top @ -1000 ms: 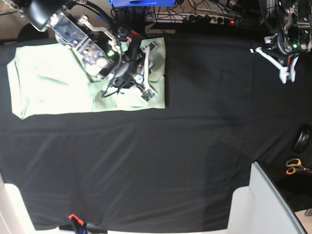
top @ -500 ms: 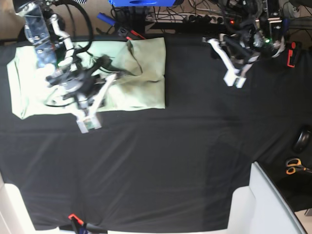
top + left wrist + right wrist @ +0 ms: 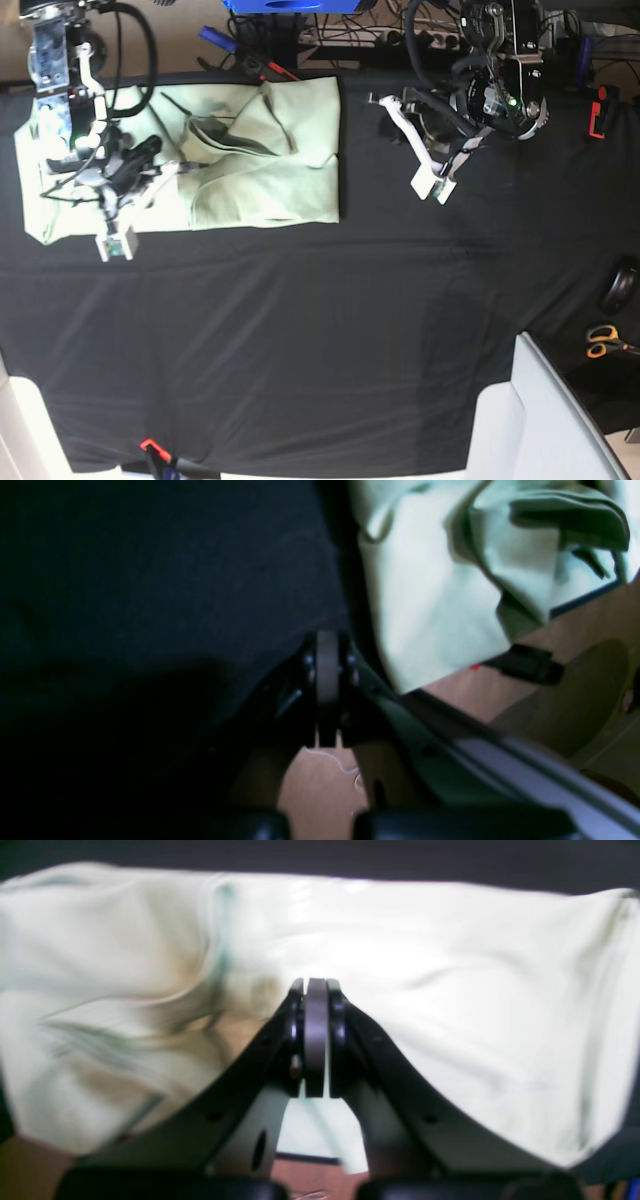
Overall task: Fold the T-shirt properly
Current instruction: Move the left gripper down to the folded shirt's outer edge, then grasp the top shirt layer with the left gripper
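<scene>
The T-shirt is soft, matt, wrinkled mint-green cloth. A matt black fabric cover drapes the bench. The scissors have glossy orange plastic handles.

Black table is lying open across the centre and lower frame; T-shirt is filling upper left, scissors sitting at right edge, cables crowding top edge.

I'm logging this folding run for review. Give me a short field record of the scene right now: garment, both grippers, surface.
garment: T-shirt, mint green, partly folded, rumpled at its middle
surface: black table cover
left gripper: shut, empty, over bare cover beside the shirt
right gripper: shut, holding nothing, above the shirt's middle
</scene>
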Robot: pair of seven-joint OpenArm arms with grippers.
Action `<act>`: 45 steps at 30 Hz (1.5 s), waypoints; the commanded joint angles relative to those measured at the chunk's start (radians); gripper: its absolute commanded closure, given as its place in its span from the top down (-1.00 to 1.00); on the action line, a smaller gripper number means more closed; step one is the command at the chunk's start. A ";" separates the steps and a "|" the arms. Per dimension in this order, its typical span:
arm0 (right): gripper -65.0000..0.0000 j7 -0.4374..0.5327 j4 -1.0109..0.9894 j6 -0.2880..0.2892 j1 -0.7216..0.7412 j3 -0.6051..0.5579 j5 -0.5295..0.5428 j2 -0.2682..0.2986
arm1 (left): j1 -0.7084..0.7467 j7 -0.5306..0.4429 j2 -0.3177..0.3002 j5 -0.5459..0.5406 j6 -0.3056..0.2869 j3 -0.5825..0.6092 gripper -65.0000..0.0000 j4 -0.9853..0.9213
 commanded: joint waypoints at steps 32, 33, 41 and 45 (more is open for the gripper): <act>-0.99 0.090 0.013 -0.001 -0.061 0.109 -0.004 -0.055 | -0.265 -0.022 -0.040 -0.405 -0.042 0.203 -1.00 -0.412; -0.99 0.090 0.013 -0.001 -0.061 0.109 -0.004 -0.055 | -0.270 -0.024 -0.040 -0.405 -0.035 0.218 -1.00 -0.414; -0.99 0.090 0.013 -0.001 -0.063 0.109 -0.004 -0.054 | -0.294 -0.106 -0.038 -0.405 0.080 0.313 -1.00 -0.471; -0.99 0.090 0.013 -0.001 -0.071 0.109 -0.004 -0.054 | -0.300 -0.128 -0.038 -0.405 0.080 0.316 -1.00 -0.512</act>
